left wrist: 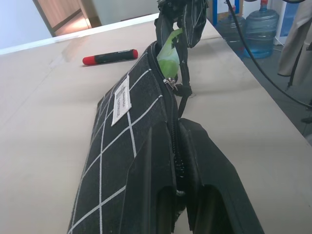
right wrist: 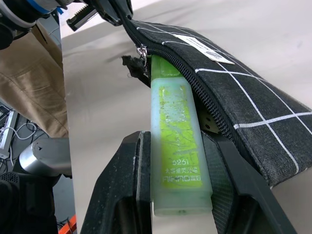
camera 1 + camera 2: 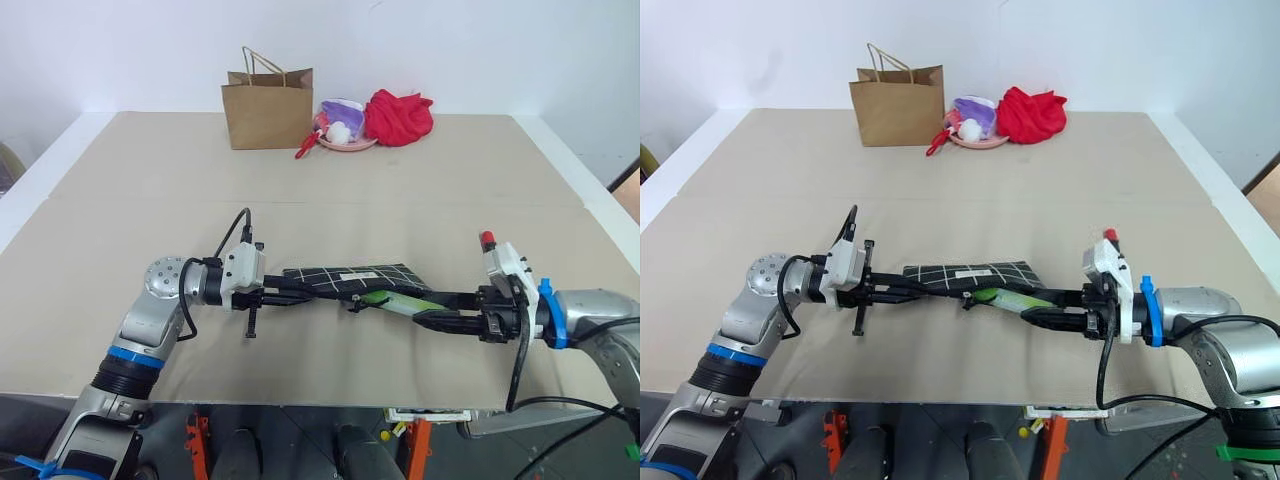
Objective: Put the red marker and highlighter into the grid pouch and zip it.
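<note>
The grid pouch hangs just above the table between my two grippers, black with white grid lines and a white label. My left gripper is shut on the pouch's left end. At the open zipper mouth on the right, the light green highlighter has its front end inside the pouch. My right gripper is shut on the highlighter's rear half. The zipper pull sits partway along the opening. The red marker lies flat on the table behind my right wrist, its red cap showing.
A brown paper bag stands at the table's far edge. Beside it are a pink dish with small items and a red cloth. The beige table stretches wide around the pouch.
</note>
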Controlling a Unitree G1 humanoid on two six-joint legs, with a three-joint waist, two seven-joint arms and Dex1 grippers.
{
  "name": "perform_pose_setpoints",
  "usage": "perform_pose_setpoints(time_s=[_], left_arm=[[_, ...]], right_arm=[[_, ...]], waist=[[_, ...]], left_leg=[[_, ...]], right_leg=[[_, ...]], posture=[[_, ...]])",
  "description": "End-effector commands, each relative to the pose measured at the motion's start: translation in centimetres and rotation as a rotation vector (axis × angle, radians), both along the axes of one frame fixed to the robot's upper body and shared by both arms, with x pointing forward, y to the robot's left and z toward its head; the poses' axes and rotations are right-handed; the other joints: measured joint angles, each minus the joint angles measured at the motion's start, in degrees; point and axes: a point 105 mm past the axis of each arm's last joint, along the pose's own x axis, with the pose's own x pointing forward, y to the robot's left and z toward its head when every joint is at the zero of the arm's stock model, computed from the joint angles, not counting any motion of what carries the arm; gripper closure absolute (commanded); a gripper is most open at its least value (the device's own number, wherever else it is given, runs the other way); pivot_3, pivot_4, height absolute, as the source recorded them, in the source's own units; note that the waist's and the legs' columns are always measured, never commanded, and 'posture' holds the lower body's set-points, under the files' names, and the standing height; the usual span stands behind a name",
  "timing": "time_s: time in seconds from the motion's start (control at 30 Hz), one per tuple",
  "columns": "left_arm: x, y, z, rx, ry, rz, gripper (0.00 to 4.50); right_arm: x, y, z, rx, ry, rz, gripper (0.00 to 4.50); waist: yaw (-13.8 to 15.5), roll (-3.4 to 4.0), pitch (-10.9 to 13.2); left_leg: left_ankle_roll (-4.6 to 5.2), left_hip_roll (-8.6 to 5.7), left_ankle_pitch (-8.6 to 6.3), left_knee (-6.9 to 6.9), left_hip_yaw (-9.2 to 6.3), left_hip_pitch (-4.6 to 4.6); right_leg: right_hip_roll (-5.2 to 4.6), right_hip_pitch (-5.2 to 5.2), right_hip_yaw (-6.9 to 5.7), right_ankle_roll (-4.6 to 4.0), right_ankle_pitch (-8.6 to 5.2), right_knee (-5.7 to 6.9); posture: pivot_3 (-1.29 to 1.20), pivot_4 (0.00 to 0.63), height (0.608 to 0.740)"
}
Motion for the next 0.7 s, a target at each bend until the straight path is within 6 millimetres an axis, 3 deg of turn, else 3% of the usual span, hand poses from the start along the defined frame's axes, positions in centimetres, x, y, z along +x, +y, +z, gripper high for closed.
perform_pose_setpoints(time_s=[0.03,0.23,0.3,0.43,0.6,0.7], left_arm=[[-0.5,-0.5,1.0,-0.03,-0.037,-0.021,4.5],[-0.5,-0.7,1.0,-0.039,-0.038,-0.02,4.5],[-0.5,-0.7,1.0,-0.04,-0.037,-0.018,4.5],[-0.5,-0.6,0.9,-0.038,-0.032,-0.01,4.5],[-0.3,-0.3,0.9,-0.033,-0.024,0.006,4.5],[-0.3,-0.1,0.8,-0.028,-0.016,0.014,4.5]], right_arm=[[0.3,0.8,0.7,0.008,-0.034,0.021,3.4],[0.7,1.9,0.7,0.015,-0.042,0.033,3.4],[0.8,1.9,0.8,0.016,-0.041,0.03,2.37],[0.8,1.8,1.0,0.001,-0.067,0.04,0.99],[-0.4,-0.2,1.6,0.02,0.003,0.004,0.99],[-0.9,-3.4,2.3,0.059,0.081,-0.108,0.99]], waist=[[0.0,0.0,0.0],[0.0,0.0,0.0],[0.0,0.0,0.0],[0.0,0.0,0.0],[0.1,0.0,0.0],[0.3,0.0,0.0]], left_leg=[[0.0,0.0,0.0,-0.01,0.0,0.0],[0.0,0.0,0.0,-0.01,0.0,-0.01],[0.0,0.0,0.0,-0.01,0.0,-0.01],[0.0,0.0,0.0,-0.01,0.0,-0.01],[0.0,0.0,0.0,-0.02,0.0,-0.03],[0.0,-0.01,0.0,-0.02,0.0,-0.03]], right_leg=[[0.0,0.0,0.0,0.03,0.02,0.0],[0.0,0.0,0.0,0.05,0.02,0.0],[0.0,-0.01,0.0,0.05,0.02,0.0],[0.0,0.0,-0.01,0.06,0.02,0.0],[0.0,0.0,0.0,0.07,0.0,0.0],[-0.01,0.01,0.0,0.09,-0.01,0.0]], posture=[[0.0,0.15,0.74],[0.0,0.15,0.74],[0.0,0.15,0.74],[0.0,0.15,0.74],[0.0,0.15,0.74],[0.0,0.15,0.74]])
